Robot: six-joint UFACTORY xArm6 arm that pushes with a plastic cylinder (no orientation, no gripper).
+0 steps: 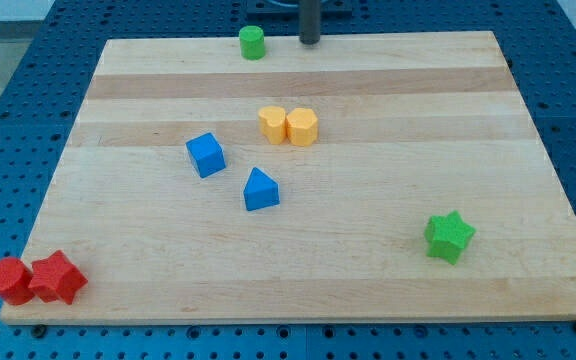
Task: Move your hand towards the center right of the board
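Camera view showed my tip (310,41) planted at the top edge of the wooden board (368,270), a little right of centre line. No jaws on this rig, only the bare rod, so nothing stood apart or clamped.

Left to right, placed from the tip:
- red cylinder (7,279) and red star (57,278), touching, far down-left at the board's bottom corner.
- blue cube (206,155), below-left, well apart.
- green cylinder (252,42), just beside the tip on its left, level with it.
- blue triangular block (260,189), below and slightly left.
- two yellow blocks, a heart-like block (273,124) and a rounder one (302,127), touching each other, almost straight below the tip.
- green star (450,236), far down-right.

The target, centre right of the board, lay down-right of the tip and looked bare.

Risks, as judged: a path dropped straight down before turning right would clip the rounder yellow block. Overshooting downward near the right edge would nudge the green star. A direct diagonal seemed safe. The green cylinder was at risk only from a leftward drift.
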